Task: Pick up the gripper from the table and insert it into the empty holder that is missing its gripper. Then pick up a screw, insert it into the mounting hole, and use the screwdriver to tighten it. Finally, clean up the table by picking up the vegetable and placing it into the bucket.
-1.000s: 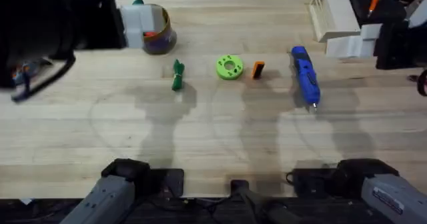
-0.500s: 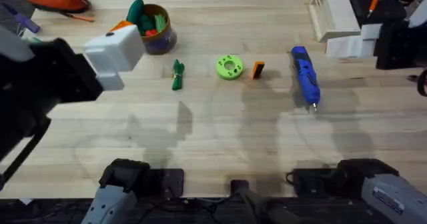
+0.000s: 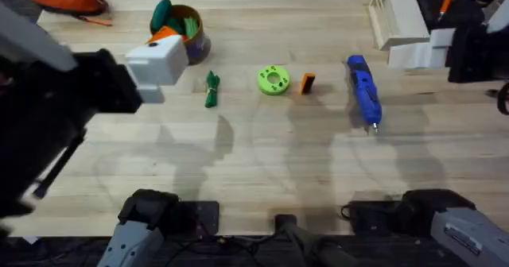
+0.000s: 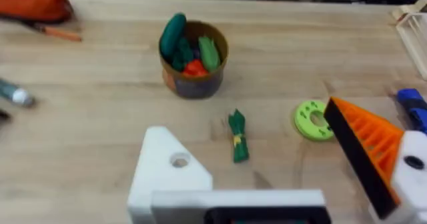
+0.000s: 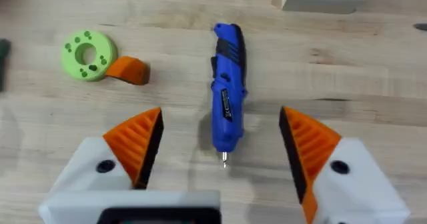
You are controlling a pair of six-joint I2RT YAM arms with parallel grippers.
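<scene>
Overhead, the orange gripper (image 3: 307, 83) lies at table (image 3: 262, 164) centre, three o'clock of the green disc (image 3: 273, 80). Right gripper (image 5: 220, 147) spread wide; left gripper's (image 4: 267, 164) spacing unclear. Approach squarely, pinching the ribbed sides.

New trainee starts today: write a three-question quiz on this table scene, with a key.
1. True or false: the vegetable lies inside the bucket.
2. What lies between the green disc and the screwdriver? A the orange gripper; B a marker; C a screw.
3. Fill in: the right gripper has its jaws ____.
Key: 1 false; 2 A; 3 open.
</scene>
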